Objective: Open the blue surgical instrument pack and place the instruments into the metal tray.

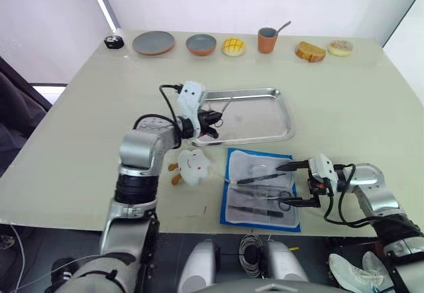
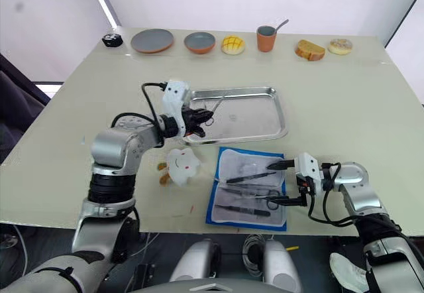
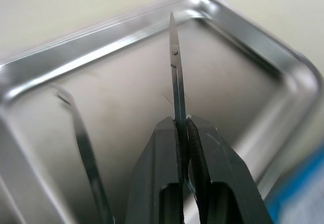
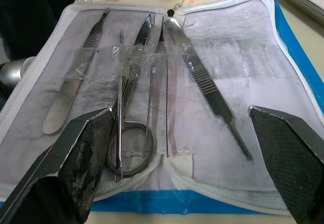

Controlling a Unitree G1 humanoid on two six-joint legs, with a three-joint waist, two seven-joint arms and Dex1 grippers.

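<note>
Pack (image 1: 260, 188) is spread open on the table (image 1: 344, 101), at the near edge just in front of the tray (image 1: 268, 128): a blue-edged sheet with a white zip border and a clear inner layer. Under clear straps several instruments (image 4: 136, 77) are held: flat-handled tools, a ring-handled clamp and a ribbed tweezer. Which ones are which is hard to make out from the head views. The right gripper (image 1: 292, 183) is held over the pack's right edge, its fingers (image 4: 76, 153) spread wide and empty. The left gripper (image 1: 213, 122) is held over the tray's left end, its fingers (image 3: 202, 158) clamped on slim scissors (image 3: 175, 67); a ring handle sticks out past them. One tweezer (image 3: 83, 148) is seen lying in the tray, cut off by the frame. A plush toy (image 1: 192, 164) lies beside the pack.
</note>
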